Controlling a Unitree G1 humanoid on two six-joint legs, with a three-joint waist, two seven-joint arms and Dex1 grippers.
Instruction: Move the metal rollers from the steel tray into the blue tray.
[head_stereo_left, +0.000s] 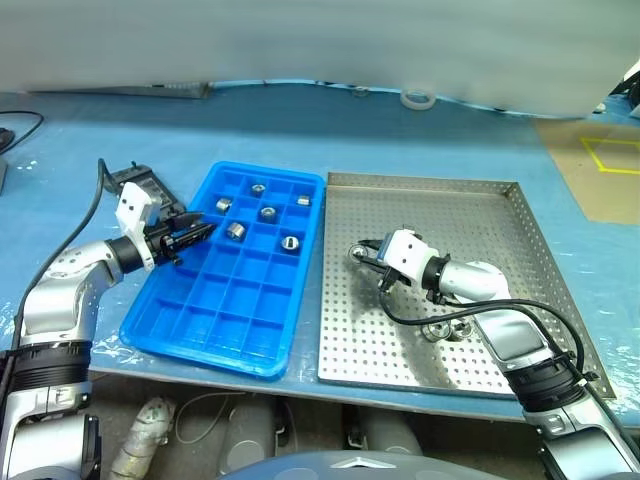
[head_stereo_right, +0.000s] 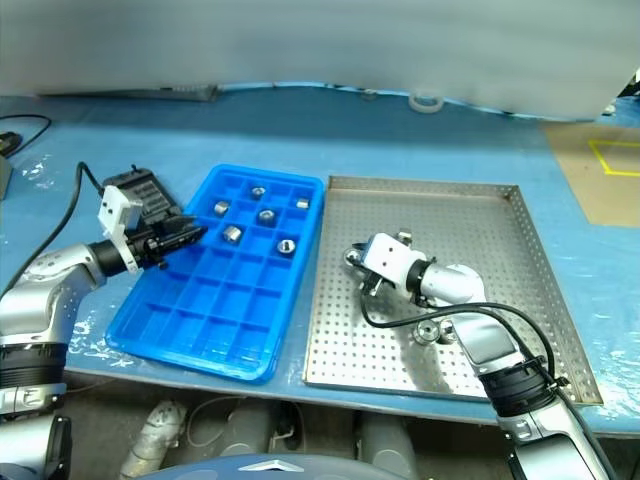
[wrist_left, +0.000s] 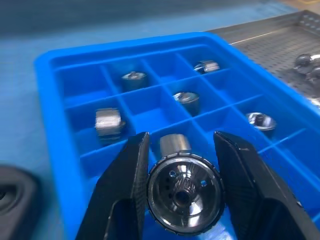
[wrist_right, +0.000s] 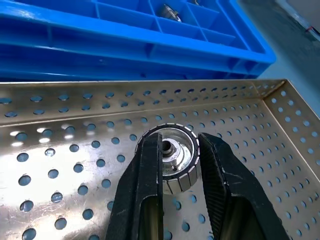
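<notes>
right gripper (wrist_right: 177, 165) pinching a ribbed silvery roller (wrist_right: 172, 152), dark bore, on the steel tray (head_stereo_left: 500, 215) | left gripper (wrist_left: 180, 150) holding a silvery roller, over the blue tray (head_stereo_left: 170, 325) | five rollers (head_stereo_left: 268, 213) in its cells

No text, label, brand, number or sign can be read on anything here.
</notes>
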